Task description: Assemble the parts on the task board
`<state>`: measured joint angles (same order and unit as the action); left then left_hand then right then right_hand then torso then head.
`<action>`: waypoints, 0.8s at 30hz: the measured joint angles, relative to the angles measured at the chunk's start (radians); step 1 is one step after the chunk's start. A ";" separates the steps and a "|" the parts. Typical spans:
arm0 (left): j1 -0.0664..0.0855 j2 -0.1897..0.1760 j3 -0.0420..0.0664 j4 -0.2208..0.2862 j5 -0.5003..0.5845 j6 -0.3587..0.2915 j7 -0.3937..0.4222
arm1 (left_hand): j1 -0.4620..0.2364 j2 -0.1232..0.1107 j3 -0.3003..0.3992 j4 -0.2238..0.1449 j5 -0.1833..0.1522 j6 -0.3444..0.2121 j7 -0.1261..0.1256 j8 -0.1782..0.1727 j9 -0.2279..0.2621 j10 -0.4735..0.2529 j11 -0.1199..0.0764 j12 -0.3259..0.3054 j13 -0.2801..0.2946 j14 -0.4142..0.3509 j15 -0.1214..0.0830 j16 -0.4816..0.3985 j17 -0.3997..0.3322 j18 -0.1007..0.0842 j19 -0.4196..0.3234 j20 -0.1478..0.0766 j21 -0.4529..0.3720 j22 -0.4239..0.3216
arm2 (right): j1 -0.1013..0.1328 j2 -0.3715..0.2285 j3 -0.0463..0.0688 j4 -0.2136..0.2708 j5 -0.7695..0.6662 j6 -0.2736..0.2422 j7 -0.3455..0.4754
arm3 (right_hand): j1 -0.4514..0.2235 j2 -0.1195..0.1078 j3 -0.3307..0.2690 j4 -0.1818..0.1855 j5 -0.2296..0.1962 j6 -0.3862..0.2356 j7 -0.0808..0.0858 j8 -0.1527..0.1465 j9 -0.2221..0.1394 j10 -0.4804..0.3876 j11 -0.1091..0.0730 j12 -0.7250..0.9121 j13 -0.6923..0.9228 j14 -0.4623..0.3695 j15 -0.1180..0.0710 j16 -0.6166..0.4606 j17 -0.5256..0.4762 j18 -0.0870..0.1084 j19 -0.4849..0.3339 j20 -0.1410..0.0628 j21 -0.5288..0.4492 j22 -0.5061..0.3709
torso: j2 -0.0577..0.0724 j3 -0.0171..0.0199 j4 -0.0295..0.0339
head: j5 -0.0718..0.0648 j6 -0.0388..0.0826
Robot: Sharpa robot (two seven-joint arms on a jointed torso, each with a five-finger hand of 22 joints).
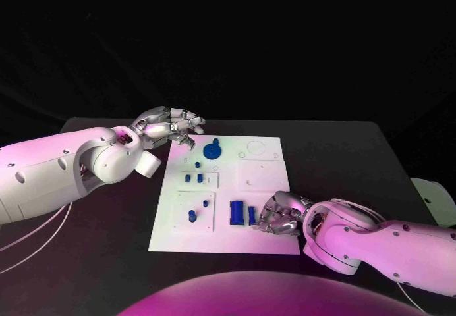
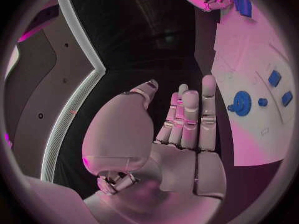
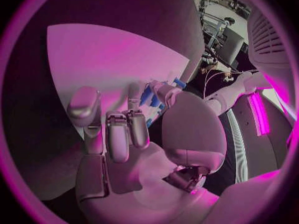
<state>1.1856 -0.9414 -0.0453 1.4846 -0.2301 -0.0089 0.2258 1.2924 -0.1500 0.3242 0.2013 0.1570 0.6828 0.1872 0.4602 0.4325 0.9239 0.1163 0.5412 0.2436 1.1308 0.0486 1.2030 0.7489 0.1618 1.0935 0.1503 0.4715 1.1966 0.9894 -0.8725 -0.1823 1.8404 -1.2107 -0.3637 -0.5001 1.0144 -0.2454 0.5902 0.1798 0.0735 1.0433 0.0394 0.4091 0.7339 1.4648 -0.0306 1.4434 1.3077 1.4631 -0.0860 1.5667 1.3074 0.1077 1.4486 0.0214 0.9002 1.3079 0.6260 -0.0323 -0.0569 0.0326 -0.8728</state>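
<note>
- The small blue rectangular plastic block [image 1: 236, 212] is judged light, stiff and slippery; its long sides should be pinched.
- The right hand [image 1: 282, 213] is curled beside it; a grip cannot be told.
- The left hand [image 1: 171, 125] is held spread, empty, off the flat white task board [image 1: 266, 197].

My right hand [image 3: 134, 134] hangs over the white task board [image 3: 93, 59], fingers curled down toward a cluster of small blue parts [image 3: 149, 97] beside my fingertips.

A black bench [image 1: 114, 217] carries the white task board [image 1: 261, 197], which lies flat at its middle. A pale object [image 1: 435, 197] sits near the bench's right edge.
</note>
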 measured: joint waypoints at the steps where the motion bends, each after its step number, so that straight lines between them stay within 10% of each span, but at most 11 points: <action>1: 0.000 0.000 0.000 0.000 0.000 0.000 0.000 | 0.000 0.000 0.000 0.000 0.000 0.000 0.000 0.000 -0.001 0.000 0.000 0.002 0.000 0.000 0.000 0.000 0.000 0.000 0.000 0.000 0.000 0.000 | 0.000 -0.001 0.000 0.000 0.002 0.002 0.001 | 0.002 -0.002 -0.002 -0.002 0.000 0.000 0.000 0.000 0.001 0.000 0.000 0.000 0.000 0.000 0.000 0.000 0.000 0.000 0.000 0.000 0.000 0.000 | 0.000 0.0001 0.0000 | 0.000 0.000; 13: 0.000 -0.001 0.000 0.000 -0.001 0.000 0.000 | 0.000 0.000 0.000 0.000 0.000 0.000 0.000 0.000 -0.001 0.000 0.000 0.004 0.000 0.000 0.000 0.000 0.000 0.000 0.000 0.000 0.000 0.000 | -0.001 -0.009 -0.001 0.005 0.022 0.020 0.049 | 0.029 0.001 -0.164 0.047 0.066 0.000 0.000 0.000 0.010 0.000 0.000 0.000 0.000 0.000 0.000 0.000 0.000 0.000 0.000 0.000 -0.010 0.000 | 0.000 -0.0003 0.0004 | -0.002 0.000; 24: 0.000 -0.001 0.000 0.000 -0.001 0.000 0.000 | 0.000 0.000 0.000 0.000 0.000 0.000 0.000 0.000 -0.001 0.000 0.000 0.004 0.000 0.000 0.000 0.000 0.000 0.000 0.000 0.000 0.000 0.000 | -0.001 -0.025 0.000 0.014 0.028 0.001 0.086 | 0.044 0.022 -0.187 0.074 0.086 0.000 0.000 0.000 0.019 0.000 0.000 0.000 0.000 0.000 0.000 0.000 0.000 0.000 0.000 0.000 -0.010 0.000 | 0.000 0.0007 0.0001 | -0.001 0.000</action>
<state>1.1854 -0.9423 -0.0455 1.4850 -0.2311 -0.0085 0.2257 1.2924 -0.1500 0.3242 0.2013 0.1570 0.6828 0.1872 0.4602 0.4319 0.9239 0.1163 0.5453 0.2435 1.1309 0.0486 1.2030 0.7489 0.1618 1.0935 0.1503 0.4715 1.1966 0.9888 -0.8973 -0.1819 1.8545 -1.1824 -0.3624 -0.4139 1.0579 -0.2233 0.4035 0.2538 0.1597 1.0432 0.0395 0.4090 0.7532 1.4647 -0.0305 1.4434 1.3076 1.4631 -0.0859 1.5667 1.3074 0.1077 1.4485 0.0215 0.8905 1.3076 0.6261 -0.0316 -0.0568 0.0316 -0.8728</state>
